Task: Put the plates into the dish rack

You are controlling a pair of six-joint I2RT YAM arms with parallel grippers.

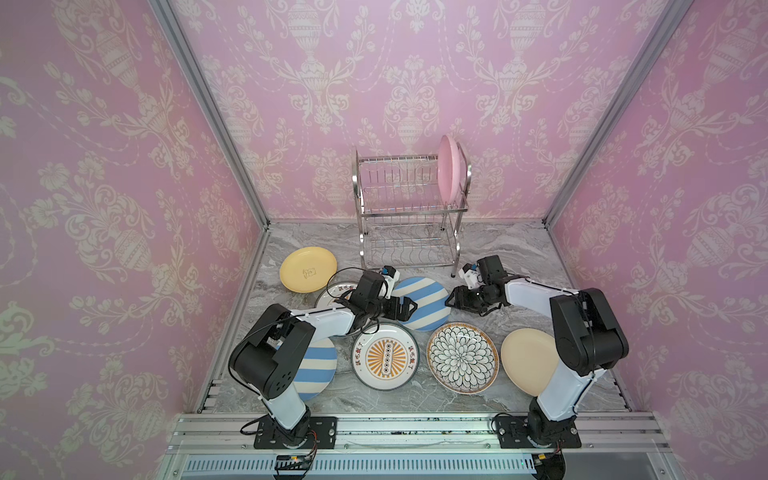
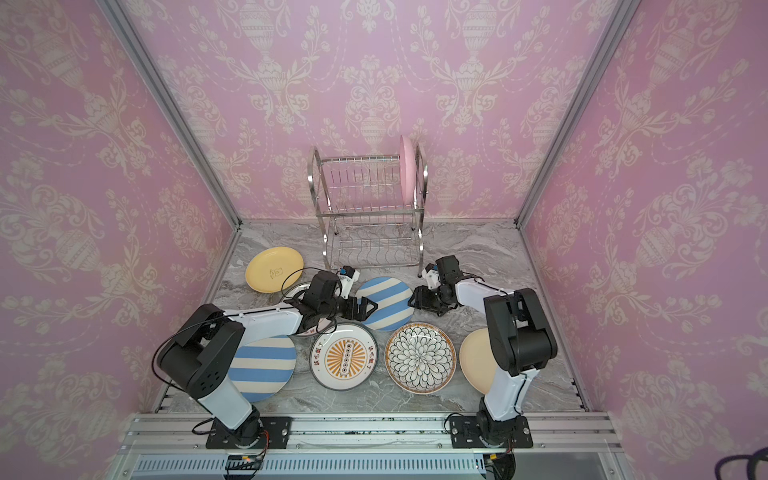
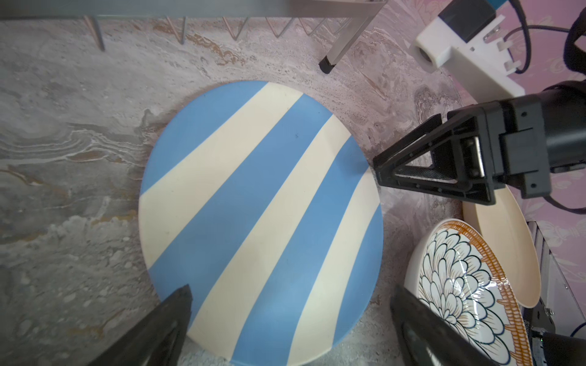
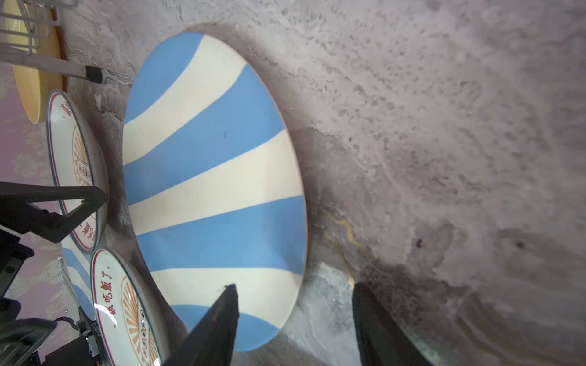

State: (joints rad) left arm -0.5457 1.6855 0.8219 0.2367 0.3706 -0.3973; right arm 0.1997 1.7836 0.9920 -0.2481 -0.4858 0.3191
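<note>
**Left gripper** (image 1: 410, 309): jaws spread wide, nothing held. In the left wrist view its two fingers (image 3: 165, 320) stand on either side of the near part of a striped plate (image 3: 260, 221) and above it. Contact with the plate cannot be confirmed.

**Right gripper** (image 1: 449, 300): jaws apart, nothing gripped. In the right wrist view one finger (image 4: 222, 317) lies over the striped plate's edge. The other lies over the bare table (image 4: 444, 126), so the rim sits between them. In the left wrist view the tip of this gripper is right at the rim, but it cannot be told whether it touches or is just clear.

**Striped plate:** lies flat on the table between the two grippers, just in front of the feet of the dish rack (image 1: 409, 212).

**Dish rack:** stands at the back of the table, near the rear wall. A pink plate (image 1: 449, 170) stands upright on edge in its upper tier, at the right end.

**Other plates, all flat on the table:**
- A yellow plate (image 1: 307, 269) lies left of the rack.
- A sunburst plate (image 1: 338, 289) lies between the yellow plate and the striped plate, partly under the left arm.
- The front row runs left to right:
  - a second striped plate (image 1: 318, 368), partly hidden by the left arm;
  - a second sunburst plate (image 1: 385, 356);
  - a petal plate (image 1: 462, 358);
  - a beige plate (image 1: 525, 361), partly hidden by the right arm.
</note>
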